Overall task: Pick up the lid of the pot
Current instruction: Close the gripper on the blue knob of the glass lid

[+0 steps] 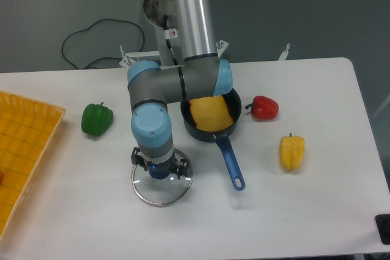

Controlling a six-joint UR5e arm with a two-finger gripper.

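The claw (162,165) points down over the lid (161,195). The claw is open: its two fingers stand apart, one on each side of the lid's blue knob (159,173). Whether either finger touches the knob cannot be determined from this view. The lid is clear with a metallic rim and lies flat on the worktop (256,226), knob facing up.

Above the claw is the rounded light-blue housing of the gripper body. The arm (186,10) extends upward from there and leaves the frame at the top. A blue joint cap (224,77) faces right of frame and overlaps the pan (192,130) in the view.

The pan is black outside, with an orange-yellow interior, and sits behind and to the right of the lid. Its blue handle (230,162) extends toward the camera, angled slightly right, apart from the lid.

The green pepper (97,119) lies left of the arm, behind the lid. The red pepper (264,108) lies to the right of the pan, near it. The yellow pepper (292,152) lies farther right and closer to the camera. A yellow-orange bin (27,126) occupies the left edge of the frame.
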